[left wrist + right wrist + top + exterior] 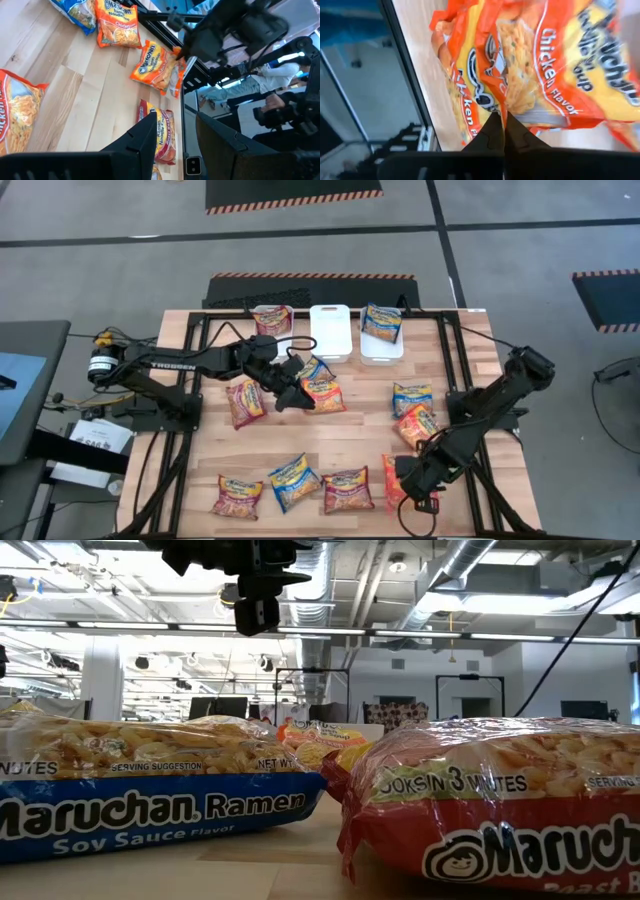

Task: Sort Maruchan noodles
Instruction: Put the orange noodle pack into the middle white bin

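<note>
Grasp step: right gripper (504, 131) clenched on edge of orange chicken packet (540, 65) at counter (340, 450) near-right corner. Left gripper (297, 394) part-open, empty, above centre packets. Next, likely: lift, carry to white bin (330, 332).

Glossy crinkly plastic noodle packets (296, 480); pale matt wood table (340, 440).

— Far edge of worktop (340, 440)?
— Three bins (331, 331) side by side, mid-edge; one packet (381, 322) in the right bin, another packet (271, 319) in the left bin.
— Centre?
— Left hand (300, 398) above a cluster of packets (322, 393).
— Near edge?
— Row of three packets (293, 483); further right, right hand (410, 480) on an orange packet (540, 75) at its edge.
</note>
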You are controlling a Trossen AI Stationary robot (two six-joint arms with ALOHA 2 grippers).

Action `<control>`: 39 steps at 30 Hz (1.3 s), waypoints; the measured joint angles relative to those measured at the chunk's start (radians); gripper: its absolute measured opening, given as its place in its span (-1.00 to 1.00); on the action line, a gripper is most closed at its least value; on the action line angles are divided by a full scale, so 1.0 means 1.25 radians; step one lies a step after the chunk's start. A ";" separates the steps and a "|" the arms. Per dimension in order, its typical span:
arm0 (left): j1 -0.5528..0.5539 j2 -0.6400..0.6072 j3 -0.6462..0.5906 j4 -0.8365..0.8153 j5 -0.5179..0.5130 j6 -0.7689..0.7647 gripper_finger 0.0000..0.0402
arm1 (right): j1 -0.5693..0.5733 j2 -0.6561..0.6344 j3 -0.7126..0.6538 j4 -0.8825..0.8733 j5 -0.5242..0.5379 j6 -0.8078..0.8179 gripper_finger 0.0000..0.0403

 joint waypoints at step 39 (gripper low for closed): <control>0.408 0.000 0.000 0.157 0.072 0.155 -0.40 | -0.940 -0.007 0.285 0.089 0.179 -0.665 -1.00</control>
